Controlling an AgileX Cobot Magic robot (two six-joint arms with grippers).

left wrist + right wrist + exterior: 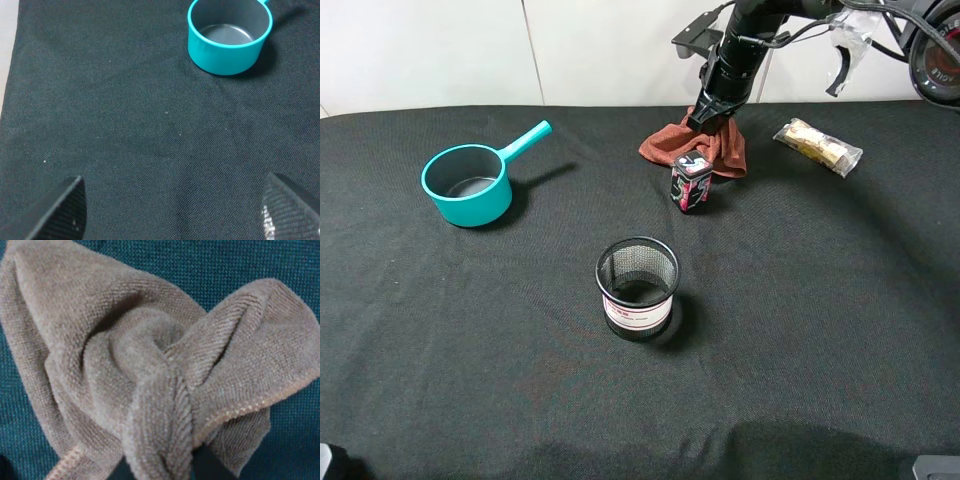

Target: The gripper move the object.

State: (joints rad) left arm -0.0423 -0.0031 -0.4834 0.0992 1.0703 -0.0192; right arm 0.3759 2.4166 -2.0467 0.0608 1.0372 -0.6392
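Observation:
A red-brown towel point(722, 150) lies bunched on the black cloth at the back, right of centre. My right gripper point(708, 117) comes down onto its top edge. In the right wrist view the towel point(150, 365) fills the frame, and its folds gather into the right gripper point(160, 467), which looks shut on a ridge of the fabric. My left gripper point(175, 215) is open and empty, its two ribbed fingers point(60, 215) spread wide high over bare cloth, short of the teal pot point(230, 35).
A teal pot with a handle point(468, 185) sits at the left. A black mesh cup point(637, 285) stands in the middle. A small pink-and-black box point(691, 182) stands against the towel's front. A wrapped snack packet point(817, 146) lies at the back right.

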